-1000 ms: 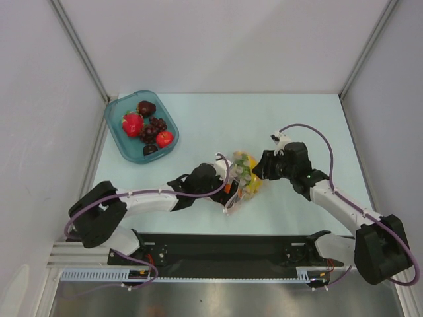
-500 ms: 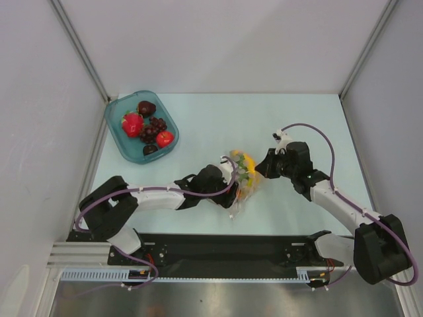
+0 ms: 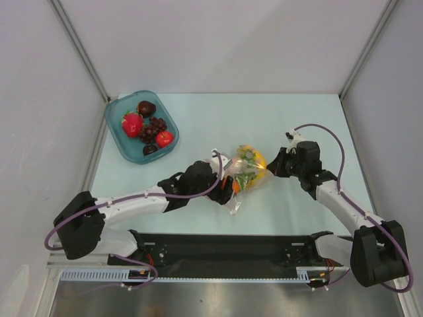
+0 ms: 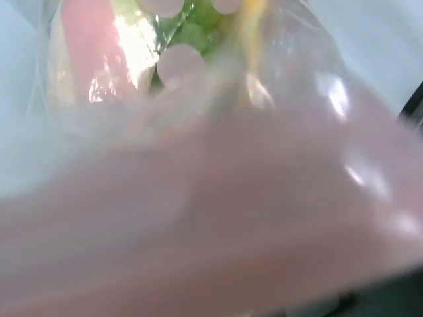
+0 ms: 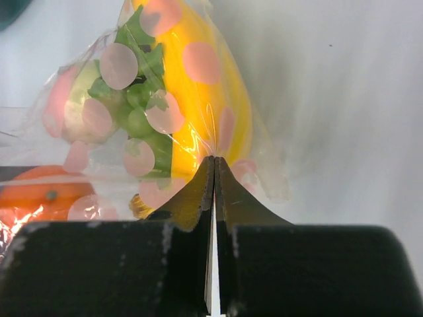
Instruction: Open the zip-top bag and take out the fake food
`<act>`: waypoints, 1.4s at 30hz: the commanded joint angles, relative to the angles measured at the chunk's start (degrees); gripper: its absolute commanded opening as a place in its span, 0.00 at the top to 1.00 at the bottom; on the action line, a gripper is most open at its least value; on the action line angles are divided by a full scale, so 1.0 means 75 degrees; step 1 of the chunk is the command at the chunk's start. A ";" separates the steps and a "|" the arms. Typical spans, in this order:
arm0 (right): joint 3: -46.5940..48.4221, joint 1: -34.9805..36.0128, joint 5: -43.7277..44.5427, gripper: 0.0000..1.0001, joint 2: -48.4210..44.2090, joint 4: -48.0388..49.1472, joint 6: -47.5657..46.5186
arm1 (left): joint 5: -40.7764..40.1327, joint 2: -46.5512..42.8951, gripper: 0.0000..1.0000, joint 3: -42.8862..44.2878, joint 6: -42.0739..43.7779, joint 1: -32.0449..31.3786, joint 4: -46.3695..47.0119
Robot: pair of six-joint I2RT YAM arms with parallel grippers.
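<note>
The zip-top bag (image 3: 246, 169) is a clear pouch with pink dots, held up between my two grippers in mid-table. It holds fake food: a yellow banana (image 5: 198, 86), green grapes (image 5: 142, 112) and an orange (image 5: 39, 195). My right gripper (image 5: 213, 160) is shut on the bag's thin plastic at its right side, and shows in the top view (image 3: 269, 169). My left gripper (image 3: 225, 180) grips the orange at the bag's left side. In the left wrist view blurred pinkish bag plastic (image 4: 218, 218) fills the frame and hides the fingers.
A teal tray (image 3: 116, 127) at the back left holds red and dark toy fruits. Grey walls stand on the left, right and far sides. The black base plate (image 3: 225, 247) runs along the near edge.
My right gripper has pulled to the right with the bag's edge, my left arm has shifted left, and the bag is stretched wider between them.
</note>
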 commanded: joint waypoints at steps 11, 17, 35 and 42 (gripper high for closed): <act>-0.0070 -0.0390 0.0291 1.00 -0.0169 -0.0236 -0.0340 | 0.0130 -0.2275 0.98 -0.0075 -0.0227 0.0227 -0.0424; -0.0070 -0.0460 0.0280 1.00 -0.0216 -0.0259 -0.0351 | 0.0083 -0.2837 1.00 0.0018 -0.0133 0.0508 -0.1149; -0.0047 -0.0566 -0.0001 1.00 -0.0158 -0.0119 -0.0281 | -0.0186 -0.4245 1.00 -0.0449 -0.0074 0.4889 -0.1868; -0.0070 -0.0554 -0.0236 1.00 -0.0099 0.0022 -0.0222 | -0.1439 -0.3238 1.00 -0.0567 -0.0215 0.6097 -0.0565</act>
